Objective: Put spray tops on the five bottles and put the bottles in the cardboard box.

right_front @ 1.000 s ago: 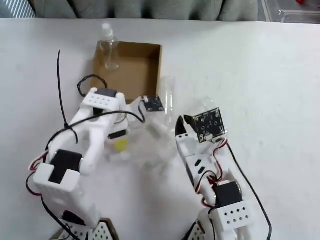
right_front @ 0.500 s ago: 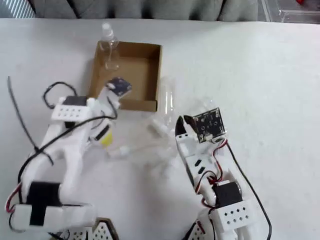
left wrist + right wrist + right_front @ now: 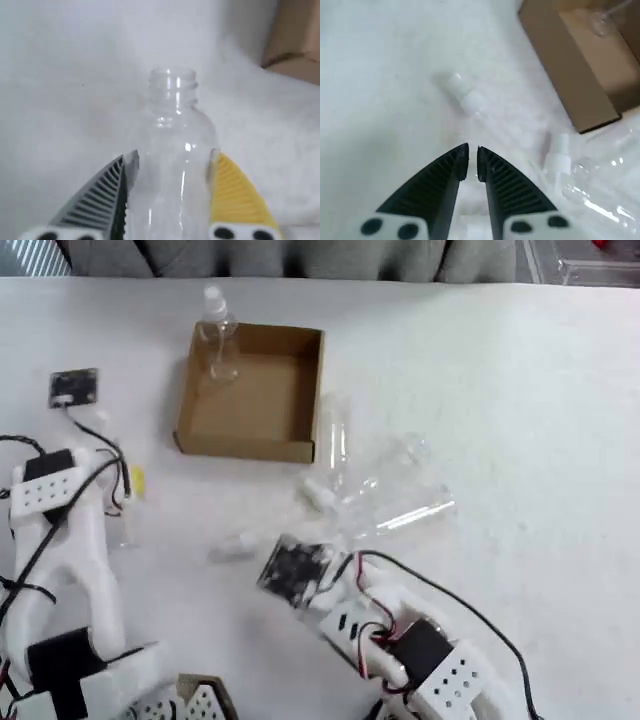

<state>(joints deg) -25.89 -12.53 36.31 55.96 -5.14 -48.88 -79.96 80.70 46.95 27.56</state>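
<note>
Fingers of your left gripper (image 3: pixel 172 156) clamp a clear capless plastic bottle (image 3: pixel 172 107), long axis along them, neck pointing away; your right gripper (image 3: pixel 471 155) has fingers nearly touching, empty.

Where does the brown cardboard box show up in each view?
High view: brown cardboard box left of centre, capped clear bottle standing inside.
Left wrist view: box corner beyond the clear uncapped bottle in the left hand.
Right wrist view: box ahead of the right hand, past a loose white spray top.
Shared landmark: the white table around the box.
</note>
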